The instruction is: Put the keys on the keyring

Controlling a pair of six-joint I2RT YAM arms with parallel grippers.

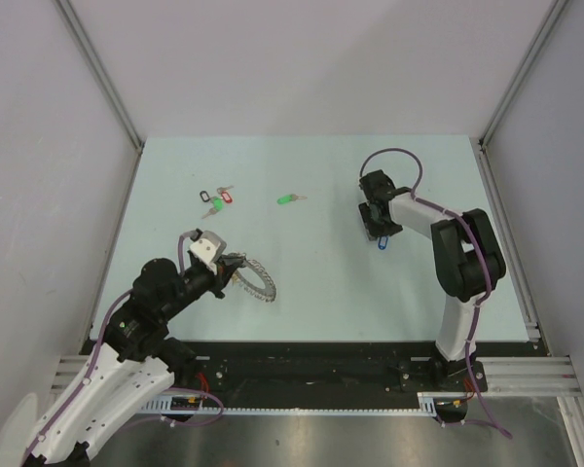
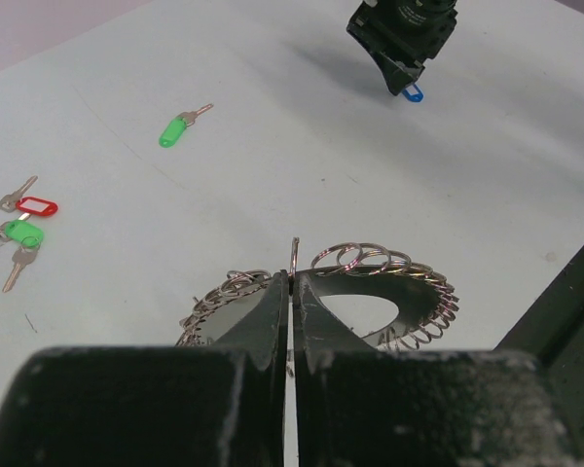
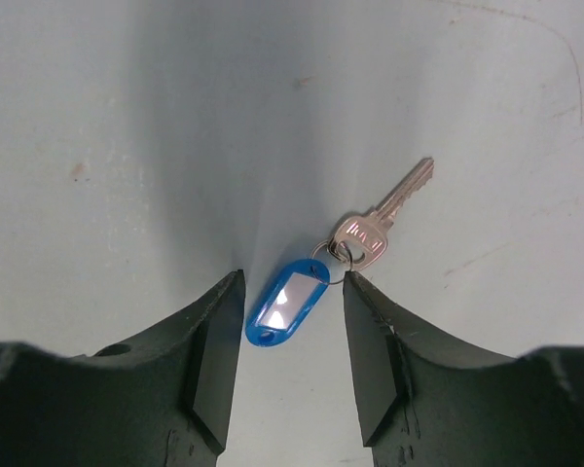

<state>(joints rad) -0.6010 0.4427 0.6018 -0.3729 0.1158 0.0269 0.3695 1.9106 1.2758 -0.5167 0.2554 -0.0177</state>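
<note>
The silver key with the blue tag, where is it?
On the right side of the pale table, the silver blue-tagged key lies between the fingers of the open right gripper, in the right wrist view.

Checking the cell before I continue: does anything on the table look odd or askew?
Only the keyring: its coils are splayed unevenly, one loop standing up where the shut left end effector pinches it. The green key, blue key and three-key bunch lie flat.
</note>
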